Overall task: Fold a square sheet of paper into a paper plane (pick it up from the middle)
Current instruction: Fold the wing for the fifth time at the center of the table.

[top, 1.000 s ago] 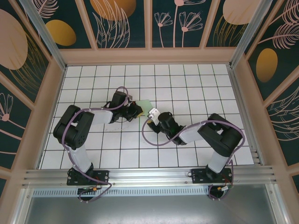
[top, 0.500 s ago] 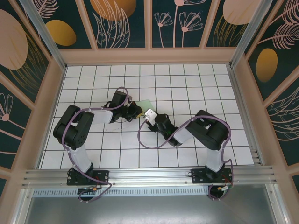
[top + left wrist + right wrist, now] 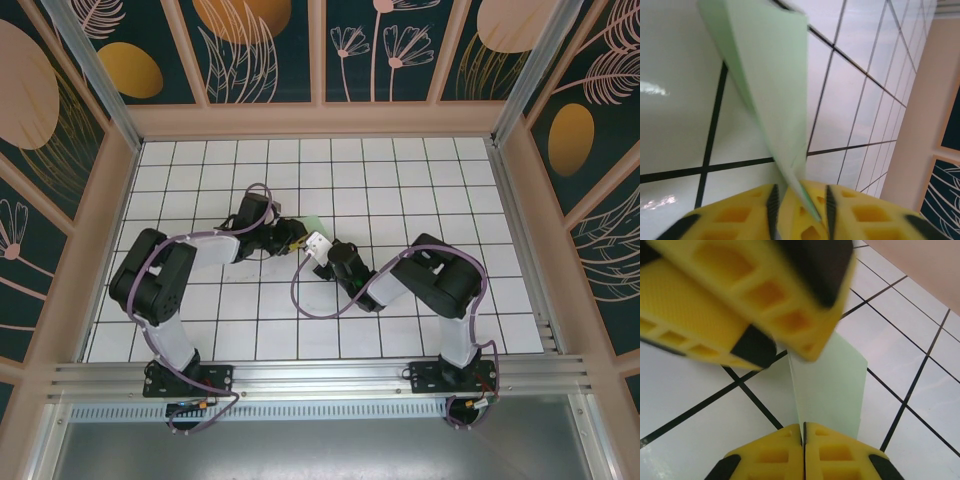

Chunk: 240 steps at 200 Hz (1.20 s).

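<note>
The right gripper (image 3: pixel 803 432) pinches the paper plane (image 3: pixel 830 385) tight to hold it up. The left gripper (image 3: pixel 800 195) sits a little open around it.

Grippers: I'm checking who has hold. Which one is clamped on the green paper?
The right gripper: its fingers meet, pinching the green paper at its edge. On the left gripper the fingers stand apart, with the paper passing between them.

No word, number or brand can be read anywhere. The wall panels (image 3: pixel 265 50) from nine to three o'clock bear only painted plants; the gridded table (image 3: pixel 400 180) and the folded paper (image 3: pixel 832 385) carry no print.
</note>
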{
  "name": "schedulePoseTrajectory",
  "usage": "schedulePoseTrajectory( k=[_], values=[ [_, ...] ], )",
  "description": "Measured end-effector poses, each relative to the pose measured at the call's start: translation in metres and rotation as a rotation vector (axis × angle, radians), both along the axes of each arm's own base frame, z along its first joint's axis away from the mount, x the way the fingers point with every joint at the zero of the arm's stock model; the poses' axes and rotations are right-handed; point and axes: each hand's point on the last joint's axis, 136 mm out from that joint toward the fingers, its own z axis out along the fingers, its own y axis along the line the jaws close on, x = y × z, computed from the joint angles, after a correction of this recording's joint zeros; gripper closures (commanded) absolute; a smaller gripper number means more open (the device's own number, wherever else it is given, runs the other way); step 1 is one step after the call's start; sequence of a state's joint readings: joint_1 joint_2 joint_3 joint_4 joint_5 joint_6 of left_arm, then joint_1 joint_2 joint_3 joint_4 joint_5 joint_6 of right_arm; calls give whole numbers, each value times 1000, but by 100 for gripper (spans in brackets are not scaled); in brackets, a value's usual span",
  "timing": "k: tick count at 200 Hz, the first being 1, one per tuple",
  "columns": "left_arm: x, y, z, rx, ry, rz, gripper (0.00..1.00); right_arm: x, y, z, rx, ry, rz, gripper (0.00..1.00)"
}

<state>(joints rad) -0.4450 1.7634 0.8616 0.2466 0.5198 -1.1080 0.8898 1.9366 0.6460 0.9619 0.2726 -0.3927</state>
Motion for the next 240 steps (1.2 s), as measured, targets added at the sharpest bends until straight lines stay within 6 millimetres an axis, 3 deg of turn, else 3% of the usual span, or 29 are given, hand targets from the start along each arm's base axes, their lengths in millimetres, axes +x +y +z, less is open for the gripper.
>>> schedulePoseTrajectory(
  k=[22, 47, 99, 172, 200, 240],
  values=[
    [6, 7, 20, 3, -49, 33, 37, -4, 4, -2, 36, 35, 18, 96],
    [17, 21, 35, 10, -100, 75, 30, -9, 5, -3, 96, 102, 34, 96],
    [22, 45, 35, 53, -135, 131, 18, -8, 5, 6, 281, 281, 39, 99],
    [4, 53, 20, 78, -159, 107, 17, -6, 7, 4, 451, 546, 16, 99],
    [5, 52, 22, 73, -182, 100, 17, 1, 13, 15, 519, 600, 14, 98],
    [4, 48, 26, 44, -211, 82, 17, -1, 13, 15, 585, 696, -1, 98]
  ],
)
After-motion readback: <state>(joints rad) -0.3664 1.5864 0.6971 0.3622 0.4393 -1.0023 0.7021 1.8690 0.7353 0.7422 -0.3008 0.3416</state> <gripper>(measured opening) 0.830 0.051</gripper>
